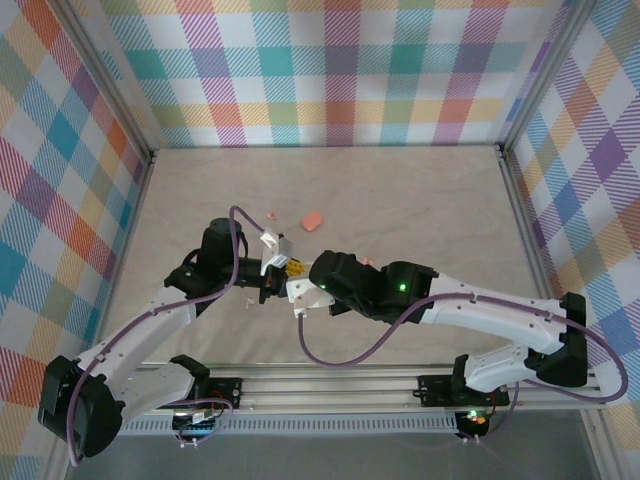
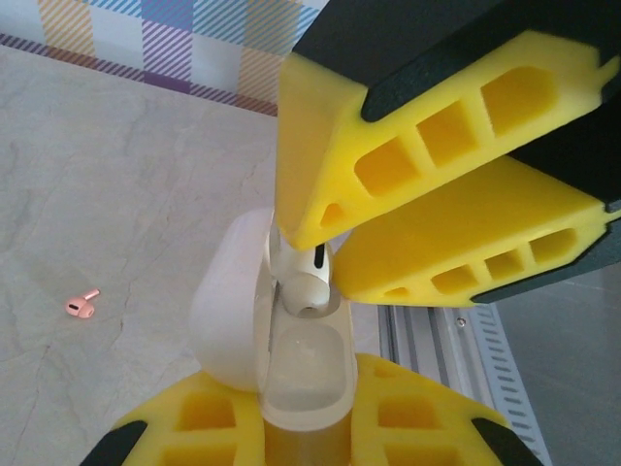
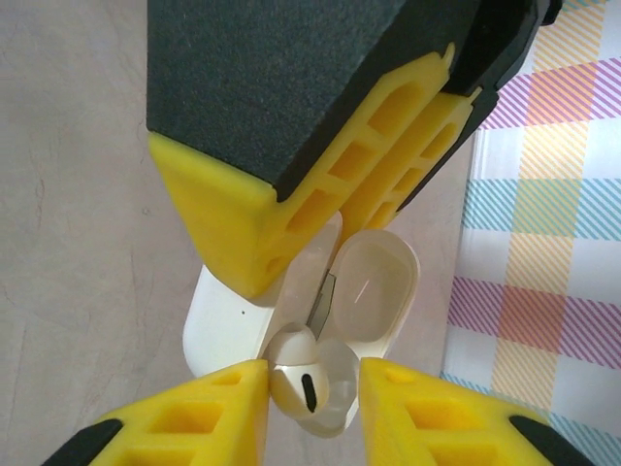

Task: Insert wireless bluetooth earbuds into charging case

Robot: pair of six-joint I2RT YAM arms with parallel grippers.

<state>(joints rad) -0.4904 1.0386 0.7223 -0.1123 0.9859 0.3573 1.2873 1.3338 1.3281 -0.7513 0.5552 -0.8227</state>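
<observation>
- The counter [image 1: 400,190] is pale and has bright checked walls [image 1: 330,70] around it.
- The left arm [image 1: 140,340] and the right arm [image 1: 480,310] reach in and meet in the middle of the counter.
- The left claw [image 2: 301,417] is clamped tight on the white case [image 2: 228,311] and holds it up off the counter, with its lid flipped open.
- The right claw [image 3: 312,388] sits right at the open case. Its two yellow fingers [image 3: 427,417] are a little apart, and one of them has a small gap beside the bud.
- A pink case [image 1: 312,220] lies on the counter behind the claws, well apart from them.
- The white earbud [image 3: 296,374] is between the right claw's fingers, with its stem down inside the white case and its round head poking out.
- A pink earbud [image 2: 81,306] lies by itself on the counter, near the pink case.
</observation>
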